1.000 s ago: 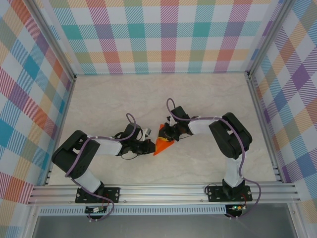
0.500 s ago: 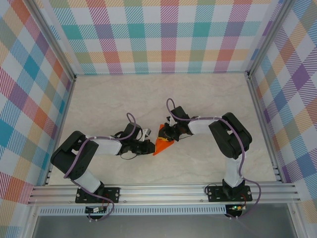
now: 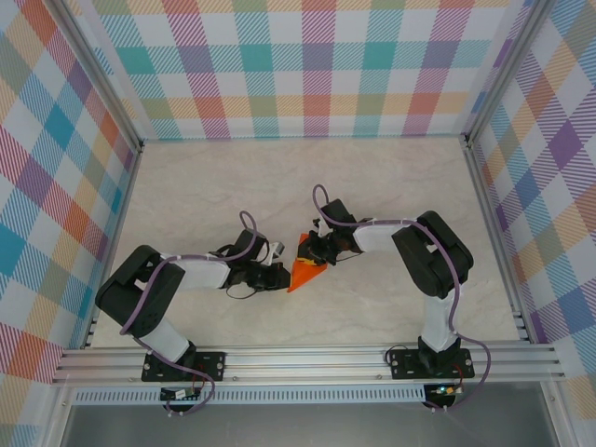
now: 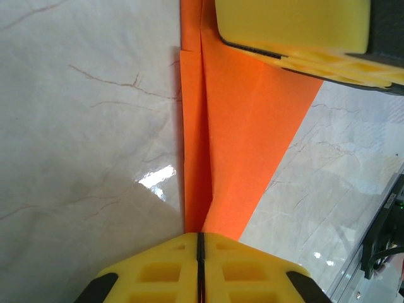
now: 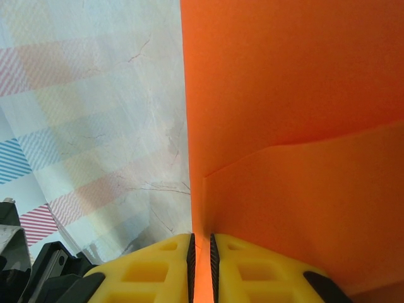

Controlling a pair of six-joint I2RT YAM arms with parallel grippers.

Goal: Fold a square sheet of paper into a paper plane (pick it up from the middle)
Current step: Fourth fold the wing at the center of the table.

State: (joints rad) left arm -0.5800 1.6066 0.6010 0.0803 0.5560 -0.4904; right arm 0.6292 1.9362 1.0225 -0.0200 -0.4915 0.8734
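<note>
The folded orange paper lies near the middle of the pale marbled table, between the two arms, and narrows to a point toward the near edge. In the left wrist view the paper shows a long straight crease with a thin flap lying beside it. In the right wrist view the paper shows a second layer whose edge slants across the lower half.

The left gripper meets the paper from the left. Its yellow tips are pressed together, with the creased edge of the paper running in between them. The right gripper comes in from the far right side. Seen from its own camera, the right gripper pinches the paper's edge in a thin slit between its pads. One of its yellow fingers sits on the far end of the paper in the left wrist view, covering that corner.

Both arms bend inward, close to each other, so the paper is partly hidden under them from above. Purple cables loop along each arm. Checked walls in pastel colours close off three sides, and their pattern reflects faintly in the glossy table. A metal rail carries both bases along the near edge.
</note>
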